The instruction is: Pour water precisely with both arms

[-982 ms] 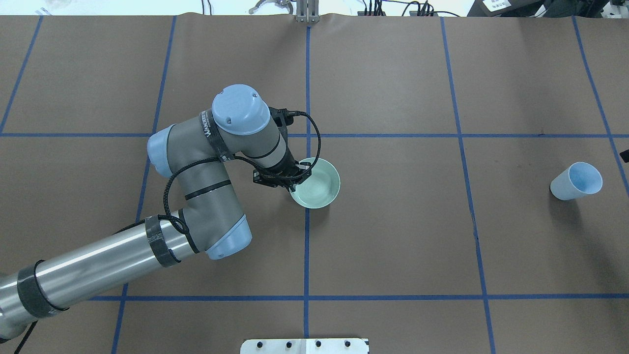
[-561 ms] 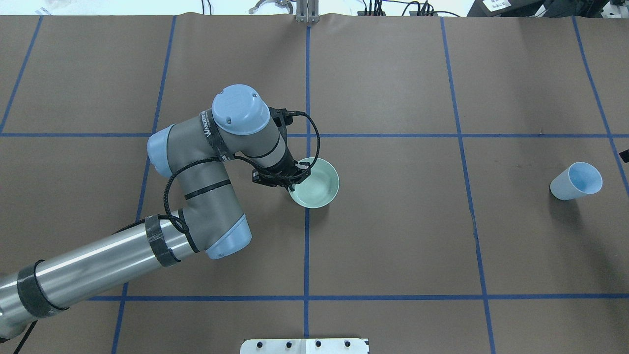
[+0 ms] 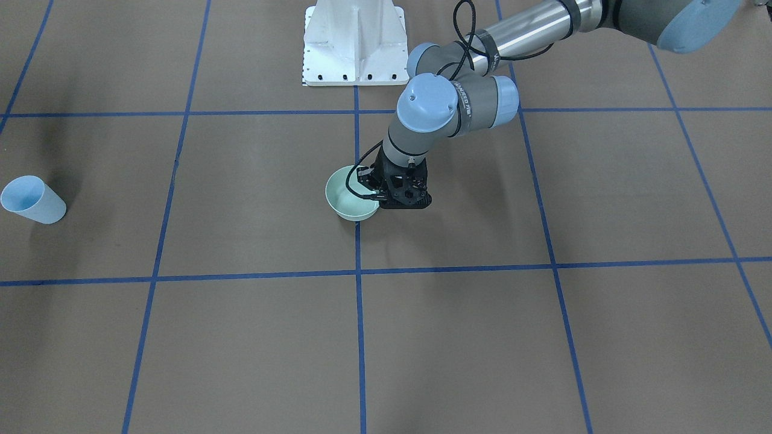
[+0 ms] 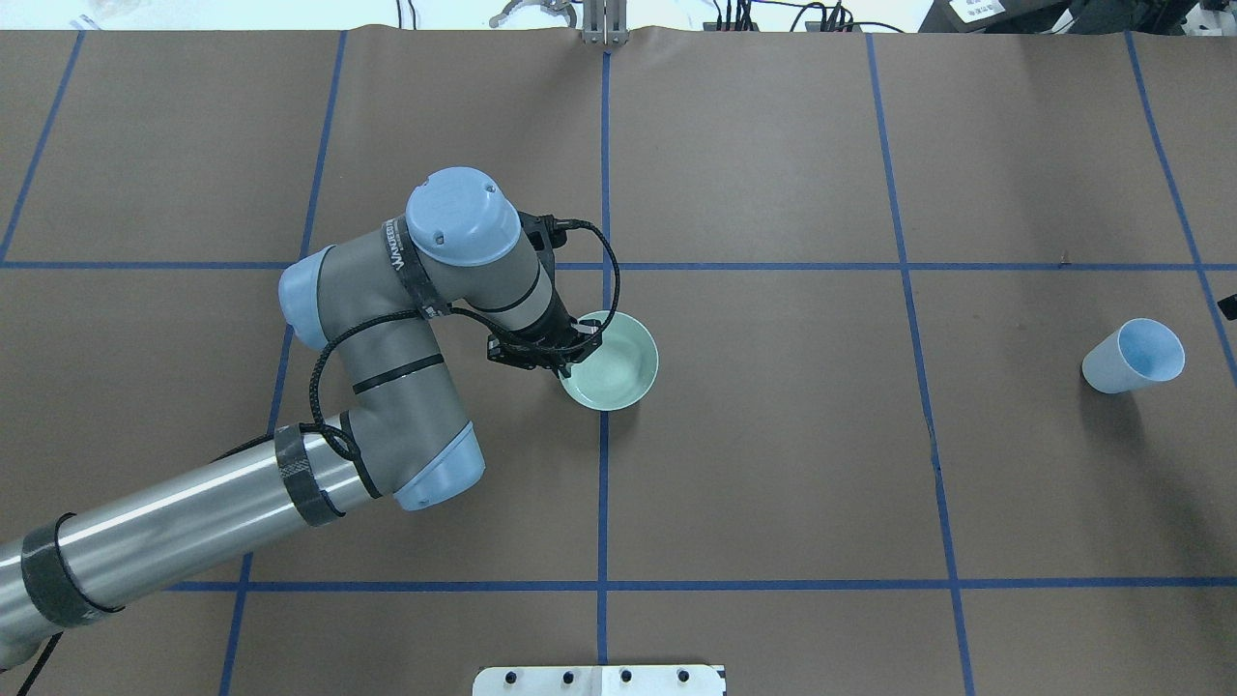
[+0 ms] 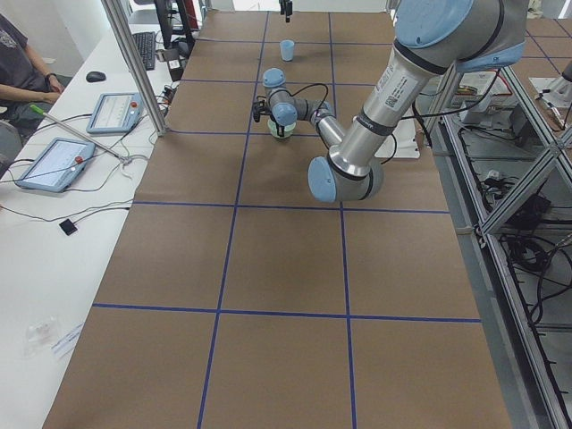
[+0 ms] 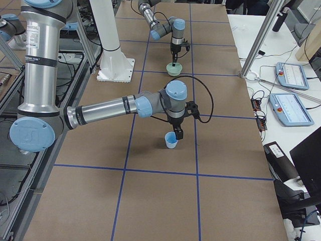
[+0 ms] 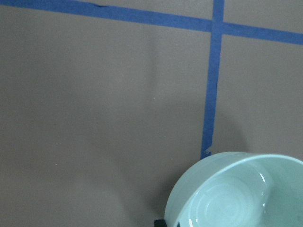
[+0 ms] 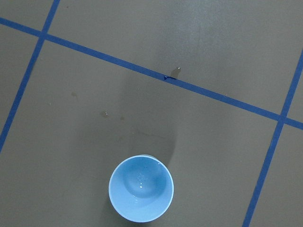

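My left gripper (image 4: 572,354) is shut on the near-left rim of a pale green bowl (image 4: 614,362) at the table's centre; both also show in the front view, gripper (image 3: 378,196) and bowl (image 3: 348,202). The left wrist view shows faint ripples and glints of water (image 7: 227,208) in the bowl (image 7: 189,189). A light blue cup (image 4: 1133,356) stands upright far right, with only small glints inside (image 8: 140,184). In the right side view my right gripper (image 6: 175,134) hangs just above the cup (image 6: 171,141); I cannot tell whether it is open or shut.
The white bolted pedestal (image 3: 354,42) stands at the robot's edge of the table. Blue tape lines grid the brown table cover (image 4: 773,464). A metal post (image 6: 261,40) and a desk with tablets (image 6: 291,108) flank the far side.
My left arm has shifted a little to the left in the overhead view, carrying the bowl with it. The blue cup has not moved.
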